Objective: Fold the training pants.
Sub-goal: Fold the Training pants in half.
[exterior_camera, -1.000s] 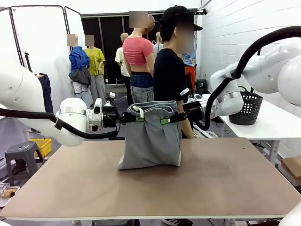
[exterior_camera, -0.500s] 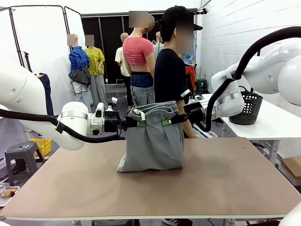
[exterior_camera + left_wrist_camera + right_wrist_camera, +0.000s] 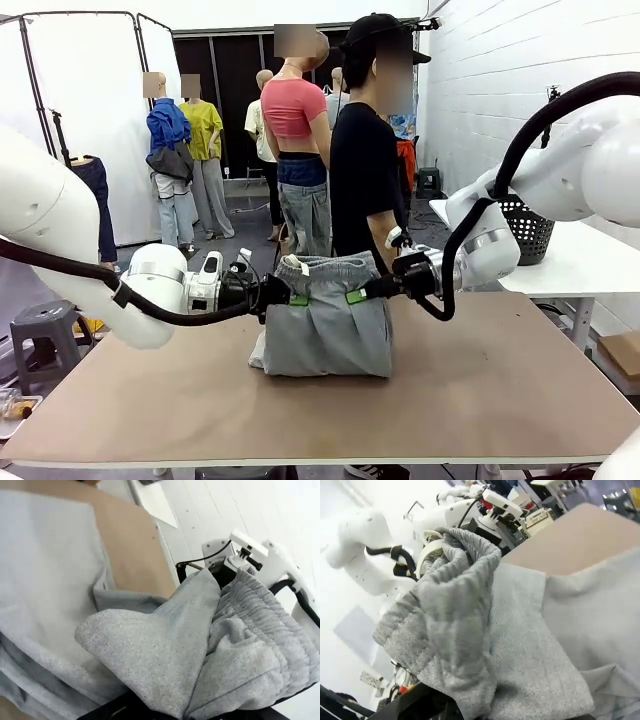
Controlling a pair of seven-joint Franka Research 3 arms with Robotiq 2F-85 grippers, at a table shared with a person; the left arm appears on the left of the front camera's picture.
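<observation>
- Left gripper (image 3: 291, 298) and right gripper (image 3: 355, 296) each pinch a waistband corner of the training pants (image 3: 325, 330).
- Waistband runs level between them; the rest hangs below onto the table (image 3: 480, 390).

White rounded arms (image 3: 60, 230), black cables, green-padded black pincers.

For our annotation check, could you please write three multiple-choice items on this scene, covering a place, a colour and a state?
1. Where does the lower part of the training pants rest?
A. on the table
B. in the black basket
C. on the floor

2. What colour are they?
A. blue
B. light grey
C. red

3. How are they held?
A. by the left gripper alone
B. by nobody
C. by both, the right gripper too

Answers:
1 A, the fabric bunches on the tabletop.
2 B, grey in every view.
3 C, jaws shut on each waistband end.
</observation>
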